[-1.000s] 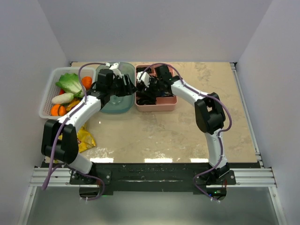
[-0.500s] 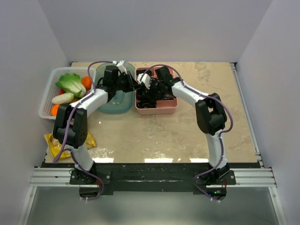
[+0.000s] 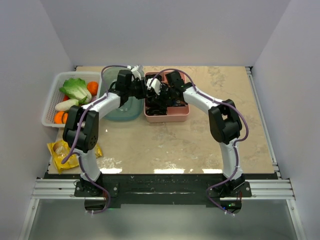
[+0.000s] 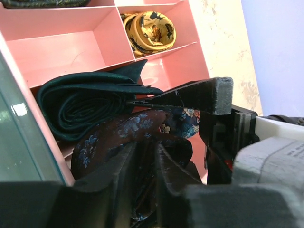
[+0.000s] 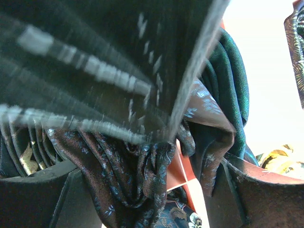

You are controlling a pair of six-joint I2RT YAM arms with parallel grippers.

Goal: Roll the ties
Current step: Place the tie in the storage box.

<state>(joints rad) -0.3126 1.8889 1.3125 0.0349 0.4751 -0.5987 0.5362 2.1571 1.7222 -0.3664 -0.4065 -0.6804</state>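
A pink divided tray (image 3: 168, 116) holds the ties. In the left wrist view a maroon tie (image 4: 118, 133) with blue flowers lies loose by a rolled dark green tie (image 4: 78, 102), and a rolled yellow tie (image 4: 149, 29) fills a far compartment. My left gripper (image 4: 148, 161) (image 3: 143, 90) is shut on a fold of the maroon tie. My right gripper (image 5: 152, 199) (image 3: 158, 94) stands open over the same tray, with the maroon tie (image 5: 137, 175) hanging loosely between its wide-set fingers. My left gripper, dark and blurred (image 5: 95, 61), fills the top of the right wrist view.
A teal container (image 3: 120, 111) stands just left of the tray, under my left arm. A white basket (image 3: 50, 102) of vegetables sits at the far left, and a yellow packet (image 3: 62, 152) lies near the left arm's base.
My left arm has swung right from over the teal container to the pink tray, and its jaws have closed on the maroon tie. The right gripper has stayed over the tray.
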